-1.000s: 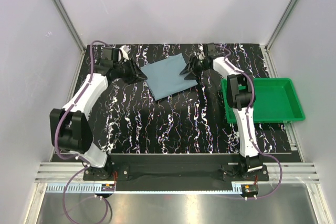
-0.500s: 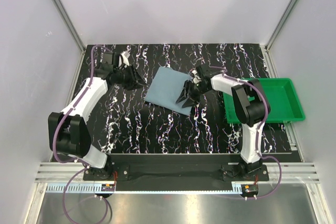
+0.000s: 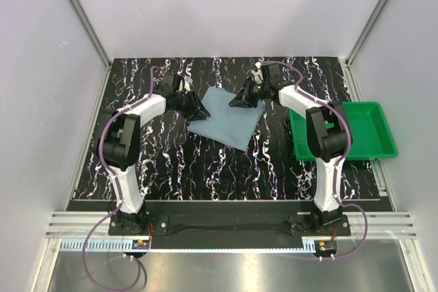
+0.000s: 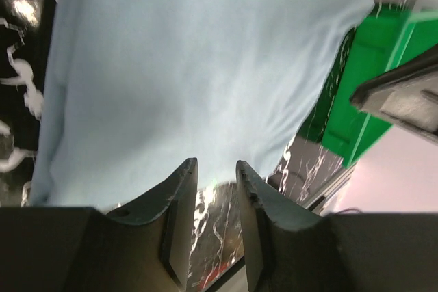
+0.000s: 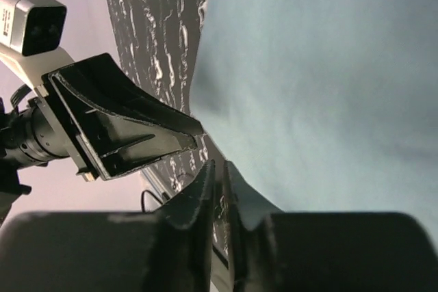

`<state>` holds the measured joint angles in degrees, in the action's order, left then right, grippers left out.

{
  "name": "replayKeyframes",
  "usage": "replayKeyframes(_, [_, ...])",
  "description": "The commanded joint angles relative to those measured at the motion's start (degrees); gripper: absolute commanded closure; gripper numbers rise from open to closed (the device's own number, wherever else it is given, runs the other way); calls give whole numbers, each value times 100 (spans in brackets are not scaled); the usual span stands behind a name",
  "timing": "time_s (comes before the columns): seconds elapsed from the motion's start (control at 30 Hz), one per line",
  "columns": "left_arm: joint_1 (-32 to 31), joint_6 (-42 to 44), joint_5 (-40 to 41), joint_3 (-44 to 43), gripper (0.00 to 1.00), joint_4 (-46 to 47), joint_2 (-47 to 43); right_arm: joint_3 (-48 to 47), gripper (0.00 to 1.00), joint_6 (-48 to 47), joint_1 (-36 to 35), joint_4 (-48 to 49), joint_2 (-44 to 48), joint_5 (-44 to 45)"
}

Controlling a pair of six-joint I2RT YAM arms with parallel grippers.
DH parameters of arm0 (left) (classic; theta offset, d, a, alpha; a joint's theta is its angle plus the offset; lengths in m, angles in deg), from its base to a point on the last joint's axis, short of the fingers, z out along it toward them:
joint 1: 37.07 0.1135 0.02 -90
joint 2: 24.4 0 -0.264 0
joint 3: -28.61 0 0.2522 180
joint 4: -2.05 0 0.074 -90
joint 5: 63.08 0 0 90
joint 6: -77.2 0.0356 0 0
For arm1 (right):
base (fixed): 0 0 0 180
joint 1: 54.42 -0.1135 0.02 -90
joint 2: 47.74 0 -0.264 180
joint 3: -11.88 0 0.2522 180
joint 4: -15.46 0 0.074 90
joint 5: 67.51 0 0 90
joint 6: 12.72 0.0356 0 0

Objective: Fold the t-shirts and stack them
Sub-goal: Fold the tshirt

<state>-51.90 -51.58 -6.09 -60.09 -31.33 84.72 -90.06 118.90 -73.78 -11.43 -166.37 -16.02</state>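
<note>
The blue-grey t-shirt [image 3: 229, 120] lies folded flat as a tilted square at the back middle of the table. My left gripper [image 3: 200, 109] sits low at its left edge. In the left wrist view the jaws [image 4: 214, 169] stand a little apart with only table showing between them, and the shirt [image 4: 198, 66] lies just beyond the tips. My right gripper [image 3: 239, 101] is at the shirt's far edge. In the right wrist view its jaws [image 5: 219, 167] are nearly together with nothing seen between them, beside the shirt [image 5: 321, 80].
A green plastic tray [image 3: 373, 148] stands at the table's right edge, right of the right arm; it also shows in the left wrist view [image 4: 369, 94]. The table [image 3: 226, 169] is black with white marbling. Grey walls close in the back and sides.
The shirt has shifted nearer and turned. My right gripper went down to its near right corner, then back to its far edge. My left gripper swung in to its left edge.
</note>
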Motion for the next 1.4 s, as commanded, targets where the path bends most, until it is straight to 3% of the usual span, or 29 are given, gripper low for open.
replayKeyframes(0.0, [24, -437, -188, -294, 67, 625, 144, 47, 89, 197, 11, 774, -283, 79])
replayKeyframes(0.13, [15, -569, -47, -276, 68, 740, 285, 187, 93, 328, 160, 1469, -477, -96])
replayKeyframes(0.47, [24, -797, 93, 23, 69, 916, 610, 319, 93, 539, 941, 2094, -1048, -280])
replayKeyframes(0.8, [24, -191, 287, -196, 70, 311, 628, -410, 91, 311, 1197, 1735, -1900, -421])
replayKeyframes(0.9, [15, 185, 436, -328, 68, -58, 426, -840, 87, 75, 1197, 1019, -1884, -457])
replayKeyframes(0.97, [-20, 458, 874, -618, 62, -532, 242, -1296, 78, -294, 1197, 410, -1752, -343])
replayKeyframes(1.0, [-46, 790, 1032, -697, 50, -909, -2, -1481, 71, -461, 1197, -402, -1569, -116])
replayKeyframes(1.03, [-64, 959, 1278, -776, 45, -1025, -144, -1874, 62, -776, 1188, -897, -1480, 60])
replayKeyframes(1.1, [-55, 1467, 1717, -908, 33, -1358, -530, -2367, 57, -1180, 1188, -2186, -1191, 412])
replayKeyframes(1.27, [173, 2646, 1781, -1031, 28, -1799, -726, -2187, 28, -1675, 1188, -3615, -190, 800])
replayKeyframes(1.37, [472, 3262, 1518, -1294, 24, -2054, -480, -1739, 25, -2044, 1145, -4109, 494, 756])
